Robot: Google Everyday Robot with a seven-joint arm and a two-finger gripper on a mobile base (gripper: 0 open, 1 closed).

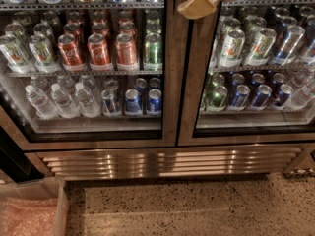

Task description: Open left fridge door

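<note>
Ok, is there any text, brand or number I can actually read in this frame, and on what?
Nothing reads clearly.
Red cans behind the left fridge door: pale script, too blurred to read.
Green-white cans behind the right door: markings blurred.
Blue cans and water bottles: labels unreadable.
Tool, at the top edge over the strip between the doors: no marking visible.

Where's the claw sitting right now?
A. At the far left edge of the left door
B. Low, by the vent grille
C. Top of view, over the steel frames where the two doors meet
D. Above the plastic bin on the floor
C: the claw shows at the top of the camera view, in front of the steel frames where the left fridge door meets the right door.
</note>
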